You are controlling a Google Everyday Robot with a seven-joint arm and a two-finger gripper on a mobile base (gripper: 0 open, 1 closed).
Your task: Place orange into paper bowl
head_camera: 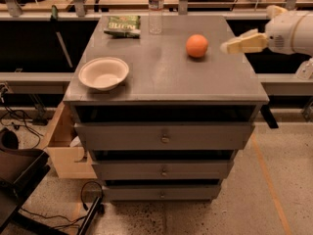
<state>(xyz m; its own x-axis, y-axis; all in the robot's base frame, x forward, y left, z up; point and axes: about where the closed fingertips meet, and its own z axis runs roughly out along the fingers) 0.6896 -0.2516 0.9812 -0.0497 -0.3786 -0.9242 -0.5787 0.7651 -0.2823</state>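
The orange [196, 45] sits on the grey cabinet top [166, 75], right of centre toward the back. The off-white paper bowl [103, 73] stands near the front left edge, upright and with nothing in it. My gripper [226, 46] comes in from the right edge on a white arm, just right of the orange and well above its height, not touching it.
A green snack bag [122, 25] and a clear plastic bottle [155, 8] stand at the back of the top. The cabinet has three drawers [164, 137] in front. A cardboard box [66, 148] sits on the floor at its left.
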